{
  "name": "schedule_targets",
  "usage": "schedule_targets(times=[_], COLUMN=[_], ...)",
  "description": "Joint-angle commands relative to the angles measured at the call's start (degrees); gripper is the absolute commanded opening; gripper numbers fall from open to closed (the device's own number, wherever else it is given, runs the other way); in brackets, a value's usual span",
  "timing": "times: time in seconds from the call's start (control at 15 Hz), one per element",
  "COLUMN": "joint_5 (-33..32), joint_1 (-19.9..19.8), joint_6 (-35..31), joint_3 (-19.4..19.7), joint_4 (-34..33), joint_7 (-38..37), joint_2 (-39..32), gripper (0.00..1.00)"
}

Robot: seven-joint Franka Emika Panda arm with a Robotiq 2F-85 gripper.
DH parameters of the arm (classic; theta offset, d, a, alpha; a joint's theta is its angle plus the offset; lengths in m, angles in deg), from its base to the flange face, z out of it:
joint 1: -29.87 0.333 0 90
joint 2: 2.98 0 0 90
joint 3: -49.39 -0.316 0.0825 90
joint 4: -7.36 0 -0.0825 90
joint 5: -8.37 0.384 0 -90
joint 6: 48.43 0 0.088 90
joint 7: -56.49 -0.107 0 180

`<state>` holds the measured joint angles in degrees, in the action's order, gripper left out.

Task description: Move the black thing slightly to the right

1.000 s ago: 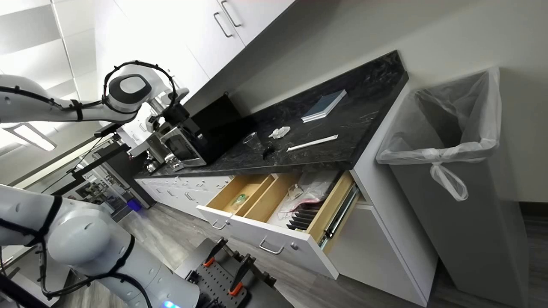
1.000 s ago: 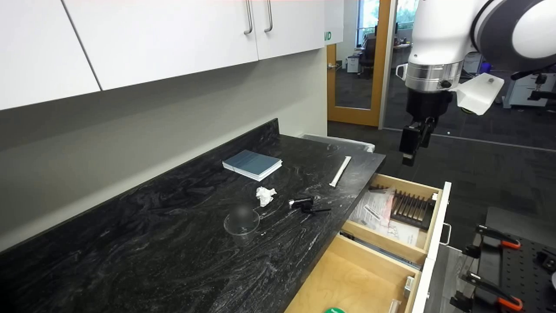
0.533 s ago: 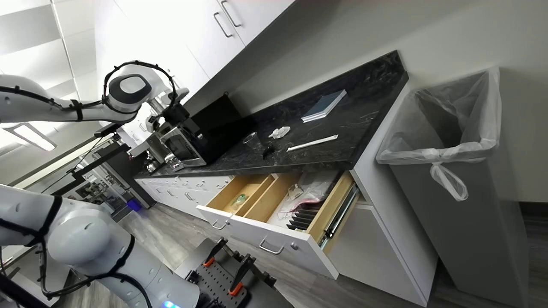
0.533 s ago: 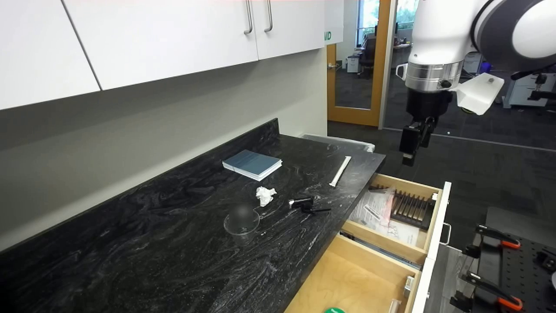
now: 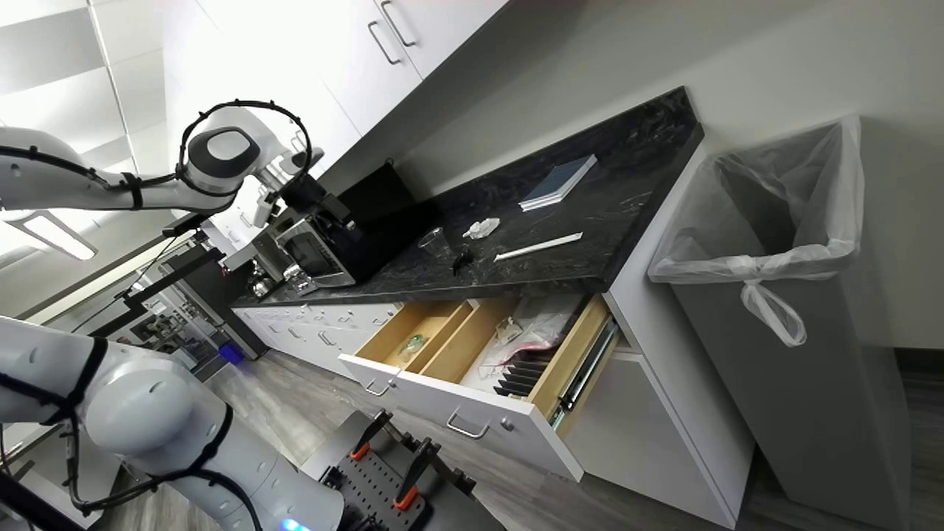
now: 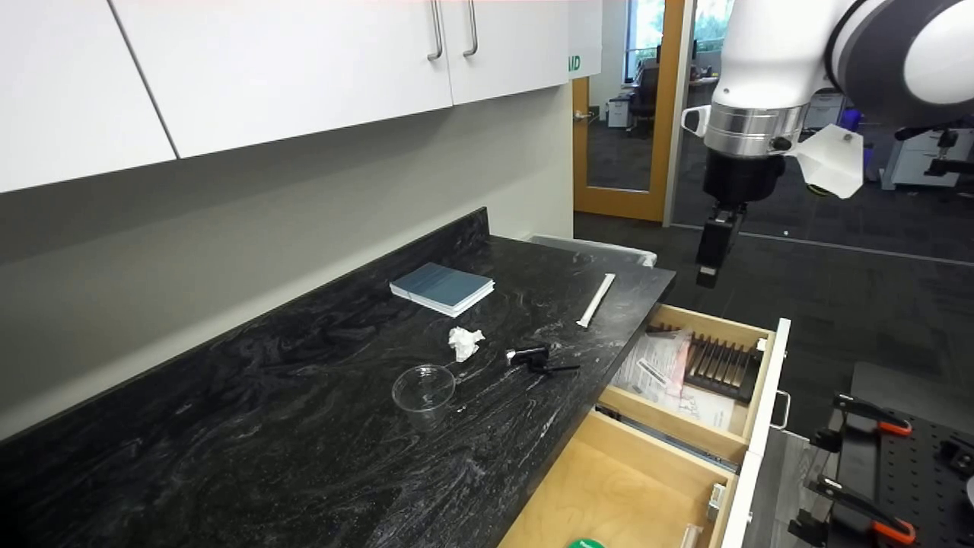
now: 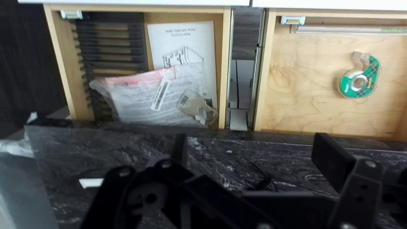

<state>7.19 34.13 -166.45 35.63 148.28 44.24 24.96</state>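
Wrist view: shows the gripper (image 7: pixel 254 151) with jaws standing wide apart, nothing held. In an exterior view, hangs in the air at about 2 o'clock from the black thing (image 6: pixel 533 353), well apart from it, likely before the grasp. Place of this thing: on the dark countertop (image 6: pixel 289 426), near its front edge, with a thin part pointing toward 3 o'clock. Not possible to tell whether one piece or two; if two, perhaps catching only one.

First danger: missing the grasp, because of black upon black, with much of the wrist view covered by the gripper. Second danger: going down too deep for such a low thing, and so pressing the jaws on the hard surface. Third danger: pushing too far toward 4 o'clock, more than "slightly", and so dropping it over the edge into a pulled-out drawer (image 6: pixel 609 487). Also unclear from the sentence: whose right to follow.

Farther out, at 8 o'clock from it: a clear cup (image 6: pixel 424 394), probably light and easy to tip by a wide swing. At 9 o'clock a crumpled white piece (image 6: pixel 465 343), at 2 o'clock a thin white stick (image 6: pixel 596 300), both easy to bump.
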Motion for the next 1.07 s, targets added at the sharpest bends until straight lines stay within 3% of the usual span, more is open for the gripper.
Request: schedule_targets(times=[0.0,0.2,0.47,0.53,1.0], joint_5=[-3.25,-4.65,-0.51,-2.24,-2.20], joint_1=[1.51,2.20,3.33,2.73,2.93], joint_6=[-4.12,-8.13,-9.24,-9.76,-10.54], joint_3=[2.64,4.55,7.52,6.69,6.76], joint_4=[-6.86,-13.40,-23.04,-16.82,-19.04], joint_7=[9.69,19.27,35.13,29.14,29.66], joint_2=[-7.36,-15.04,-26.15,-19.96,-23.46], gripper=[1.00,1.00,1.00,1.00,1.00])
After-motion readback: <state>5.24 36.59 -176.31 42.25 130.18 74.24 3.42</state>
